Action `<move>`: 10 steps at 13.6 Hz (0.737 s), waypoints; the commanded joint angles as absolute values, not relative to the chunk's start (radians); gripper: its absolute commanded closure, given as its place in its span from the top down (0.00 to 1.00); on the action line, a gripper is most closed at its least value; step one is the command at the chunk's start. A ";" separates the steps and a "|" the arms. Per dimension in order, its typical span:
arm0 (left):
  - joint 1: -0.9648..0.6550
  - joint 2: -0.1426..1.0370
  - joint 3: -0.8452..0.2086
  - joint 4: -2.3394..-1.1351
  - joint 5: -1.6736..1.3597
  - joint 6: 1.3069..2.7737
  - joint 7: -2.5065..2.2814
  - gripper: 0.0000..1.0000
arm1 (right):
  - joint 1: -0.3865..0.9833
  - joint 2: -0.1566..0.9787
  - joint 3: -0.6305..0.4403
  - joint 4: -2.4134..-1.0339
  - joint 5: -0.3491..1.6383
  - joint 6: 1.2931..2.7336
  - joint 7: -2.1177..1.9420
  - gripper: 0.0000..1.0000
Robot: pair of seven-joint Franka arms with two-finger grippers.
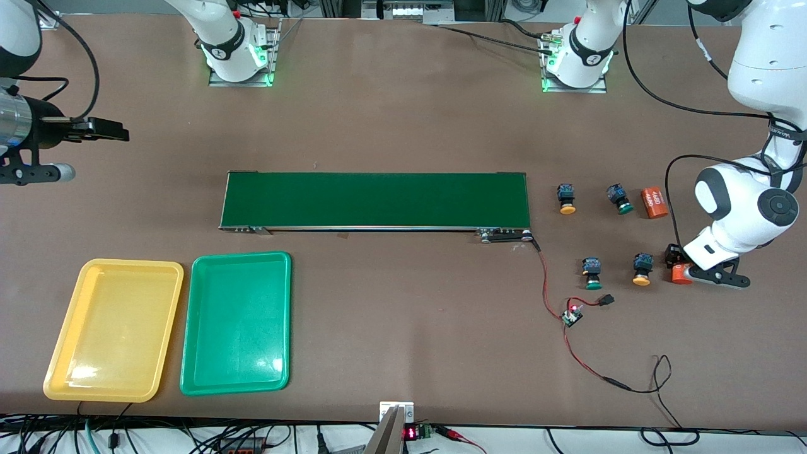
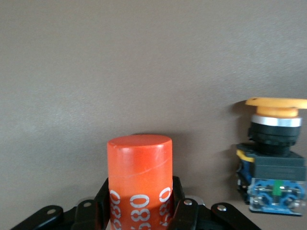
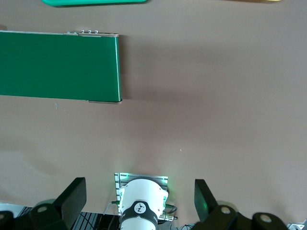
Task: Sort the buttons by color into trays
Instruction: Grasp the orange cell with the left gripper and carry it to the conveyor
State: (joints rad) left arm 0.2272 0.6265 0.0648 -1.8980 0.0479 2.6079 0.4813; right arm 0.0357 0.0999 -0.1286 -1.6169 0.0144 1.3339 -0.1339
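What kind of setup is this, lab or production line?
Likely a robotics lab bench: two arms bolted to a brown table, a short conveyor belt with loose wiring, and sorting trays.

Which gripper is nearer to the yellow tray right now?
Right. The right gripper hangs open above the table at the yellow tray's end; the left gripper is at the opposite end, around an orange cylinder.

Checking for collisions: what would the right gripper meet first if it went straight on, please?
Probably bare table between the conveyor belt and the right arm's base; the right gripper points down there.
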 commanded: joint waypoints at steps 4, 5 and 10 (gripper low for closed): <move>0.227 0.534 -0.053 -1.693 0.054 2.031 0.589 0.17 | 0.029 0.103 -0.123 -1.601 0.014 1.310 -0.143 1.00; 0.224 0.535 -0.089 -1.645 0.054 1.903 0.639 0.16 | 0.029 0.103 -0.123 -1.601 0.014 1.310 -0.143 1.00; 0.218 0.491 -0.412 -1.637 0.071 1.678 0.692 0.12 | 0.028 0.106 -0.123 -1.606 0.015 1.312 -0.143 1.00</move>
State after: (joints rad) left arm 0.2129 0.5042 -0.3362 -1.6236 0.0483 1.7134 0.6396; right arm 0.0345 0.1005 -0.1273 -1.6156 0.0146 1.3281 -0.1341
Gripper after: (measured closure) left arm 0.498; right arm 0.000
